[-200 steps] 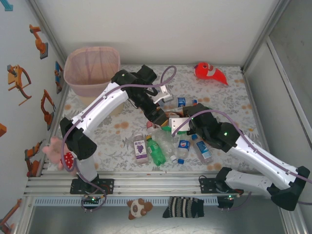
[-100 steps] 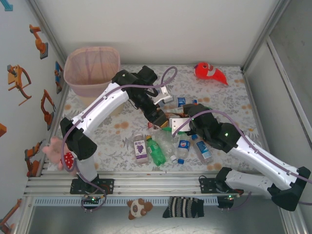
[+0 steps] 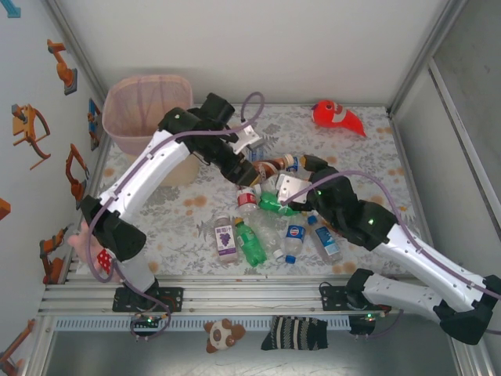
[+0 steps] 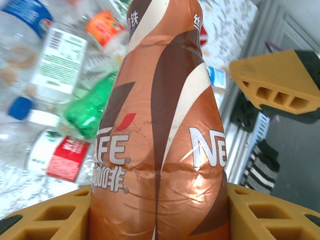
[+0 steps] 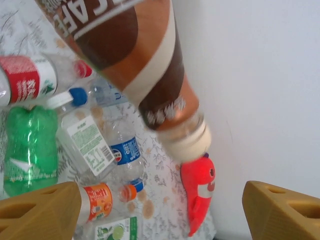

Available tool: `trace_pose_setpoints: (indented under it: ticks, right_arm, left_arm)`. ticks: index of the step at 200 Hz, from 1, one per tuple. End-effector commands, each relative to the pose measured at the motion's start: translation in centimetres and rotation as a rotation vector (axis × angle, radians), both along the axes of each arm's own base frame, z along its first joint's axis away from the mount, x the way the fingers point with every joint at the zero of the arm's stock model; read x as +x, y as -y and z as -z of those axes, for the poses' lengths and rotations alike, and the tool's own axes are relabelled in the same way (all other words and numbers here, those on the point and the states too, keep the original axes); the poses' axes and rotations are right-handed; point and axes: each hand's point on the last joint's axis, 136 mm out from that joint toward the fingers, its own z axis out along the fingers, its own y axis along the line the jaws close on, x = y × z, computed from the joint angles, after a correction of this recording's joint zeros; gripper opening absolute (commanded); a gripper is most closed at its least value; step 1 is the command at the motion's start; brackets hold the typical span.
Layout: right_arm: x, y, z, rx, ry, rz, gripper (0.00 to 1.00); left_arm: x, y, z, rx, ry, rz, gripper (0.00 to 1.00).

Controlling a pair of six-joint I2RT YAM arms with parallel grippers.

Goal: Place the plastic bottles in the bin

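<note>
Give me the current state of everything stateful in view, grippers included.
left gripper: shut on the brown coffee bottle.
right gripper: open, empty.
brown coffee bottle: capped, held above the pile.
loose bottles: lying flat, outside the bin.
bin: upright, no bottle visible inside.
fish plush: lying untouched, apart from the pile.

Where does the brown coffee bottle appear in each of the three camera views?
Top external: the brown coffee bottle is near the centre of the picture.
Left wrist: it fills the middle, from bottom edge to top.
Right wrist: it crosses the upper left, cap toward the centre.
Shared landmark: the red-label bottle.
</note>
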Motion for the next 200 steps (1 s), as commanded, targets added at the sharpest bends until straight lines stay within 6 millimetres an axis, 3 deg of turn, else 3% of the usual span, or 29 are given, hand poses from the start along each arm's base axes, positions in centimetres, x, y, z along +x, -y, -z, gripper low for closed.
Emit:
trace_pose_setpoints:
  ticks: [1, 43, 78, 114, 165, 200]
  right_arm:
    - [1.2, 0.6, -2.4, 0.232, -0.013, 0.16, 0.84]
    - [1.7, 1.0, -2.8, 0.367, -0.09, 0.261, 0.83]
    - [2.8, 3.0, -4.7, 0.517, -0.129, 0.399, 0.83]
    - [3.6, 3.9, -4.5, 0.555, -0.151, 0.441, 0.82]
    - [3.8, 4.2, -4.5, 0.56, -0.156, 0.448, 0.82]
    - [3.9, 4.1, -4.2, 0.548, -0.168, 0.451, 0.82]
  left_arm:
    - [2.0, -1.2, -2.5, -0.056, 0.098, -0.098, 0.42]
    - [6.3, -4.4, -5.8, -0.095, 0.251, -0.315, 0.41]
    - [10.2, -9.2, -7.9, -0.111, 0.305, -0.553, 0.42]
    - [13.0, -14.8, -8.6, -0.053, 0.341, -0.756, 0.42]
    - [15.3, -22.5, -7.7, 0.025, 0.315, -0.99, 0.43]
    - [16.6, -27.0, -5.7, 0.105, 0.298, -1.111, 0.43]
